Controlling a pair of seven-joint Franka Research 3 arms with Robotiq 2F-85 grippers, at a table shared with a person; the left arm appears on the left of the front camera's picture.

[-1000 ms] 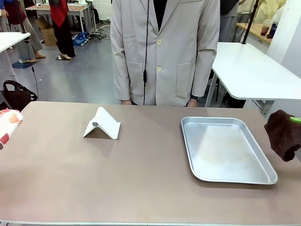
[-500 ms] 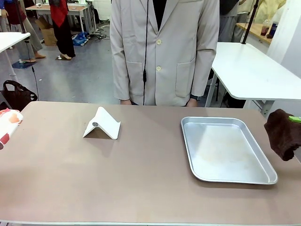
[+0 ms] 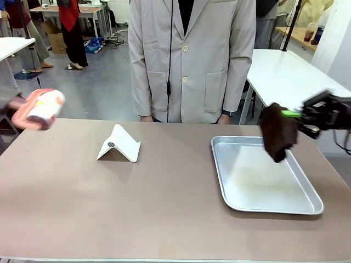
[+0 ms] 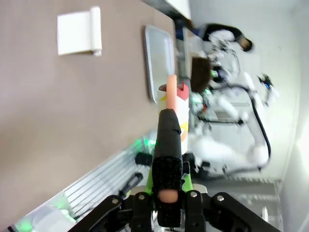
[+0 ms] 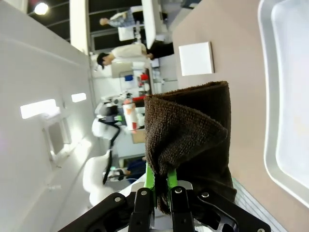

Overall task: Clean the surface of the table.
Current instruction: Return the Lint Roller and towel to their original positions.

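Looking along my left hand [image 4: 166, 212], I saw it clenched on a lint roller [image 4: 175, 111], the jaws tight around its dark handle and the white, red-marked body reaching out above the brown counter [image 4: 58, 106]. Along my right hand [image 5: 161, 193] the green pads were pinched on a fold of the dark brown cloth [image 5: 186, 133], which bulged out in front of them with the silver tray [image 5: 289, 96] off to one side. From the front, both had come up and inward since a second before: the roller [image 3: 38, 108], which had sat low at the counter's left edge, was now raised and blurred above that edge, and the cloth [image 3: 278, 131], which had hung off the right end, now dangled over the tray's [image 3: 263, 205] far right corner with the right hand [image 3: 307, 116] just behind it. The counter [image 3: 109, 203] itself spread across the whole view, unwiped, with the white folded stand [image 3: 119, 144] on its left half and the tray on its right. Beyond it a person [image 3: 192, 60] in a pale coat stood at the far side, arms down. I took this as the approach only: roller and cloth were being brought in, and the wiping had not begun.
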